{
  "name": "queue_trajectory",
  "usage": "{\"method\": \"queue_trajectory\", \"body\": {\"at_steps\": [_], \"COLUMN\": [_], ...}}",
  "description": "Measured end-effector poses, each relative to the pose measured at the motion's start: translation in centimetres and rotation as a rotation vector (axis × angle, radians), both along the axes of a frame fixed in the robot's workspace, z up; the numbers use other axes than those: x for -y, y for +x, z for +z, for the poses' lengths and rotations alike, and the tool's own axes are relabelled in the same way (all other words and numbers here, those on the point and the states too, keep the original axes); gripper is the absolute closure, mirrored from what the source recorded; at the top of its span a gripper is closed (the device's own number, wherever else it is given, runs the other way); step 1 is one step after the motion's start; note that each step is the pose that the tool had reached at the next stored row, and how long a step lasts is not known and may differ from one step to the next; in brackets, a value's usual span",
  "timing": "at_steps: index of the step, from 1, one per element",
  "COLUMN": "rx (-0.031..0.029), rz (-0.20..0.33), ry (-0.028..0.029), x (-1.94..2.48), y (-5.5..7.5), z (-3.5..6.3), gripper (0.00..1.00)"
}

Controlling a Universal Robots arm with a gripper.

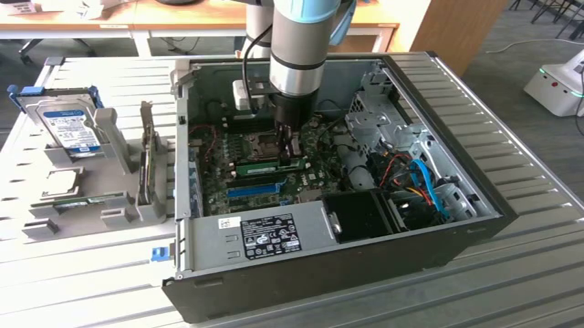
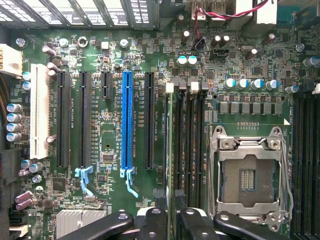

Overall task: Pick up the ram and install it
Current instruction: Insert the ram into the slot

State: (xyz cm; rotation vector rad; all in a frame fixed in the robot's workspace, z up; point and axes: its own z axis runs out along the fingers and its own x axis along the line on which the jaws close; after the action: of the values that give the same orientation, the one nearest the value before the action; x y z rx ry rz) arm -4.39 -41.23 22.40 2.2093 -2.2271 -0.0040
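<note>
**Inside the open case: ram on edge in its slot, jaws astride it**

Inside the black tower computer case, much is masked from you. In the exterior view the thick grey arm covers the far part of the green motherboard. The black two-finger gripper stands over the right end of the long, thin green circuit-board ram. In the wrist view the fingers are cut off at the frame edge. The ram shows edge-on there, so you cannot read its sticker or chips.

Room is tight. The black memory slots lie close side by side, with the silver processor socket just beside them and the long blue expansion slot near on the other side. The case walls close in all round.

The ram stands on edge in a slot. The jaws are a little apart, one finger on each side of its top edge; you cannot tell whether the pads touch it. Well apart, at the exterior view's left, a blue-labelled silver hard drive and a second green stick sit on a grey holder.
</note>
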Motion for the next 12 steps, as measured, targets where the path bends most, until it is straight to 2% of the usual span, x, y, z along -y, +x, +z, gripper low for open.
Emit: {"method": "queue_trajectory", "body": {"at_steps": [5, 12], "rx": [-0.0001, 0.0], "rz": [0.0, 0.0], "ry": [0.0, 0.0], "x": [0.0, 0.0], "y": [0.0, 0.0], "z": [0.61, 1.95], "gripper": [0.81, 0.81]}}
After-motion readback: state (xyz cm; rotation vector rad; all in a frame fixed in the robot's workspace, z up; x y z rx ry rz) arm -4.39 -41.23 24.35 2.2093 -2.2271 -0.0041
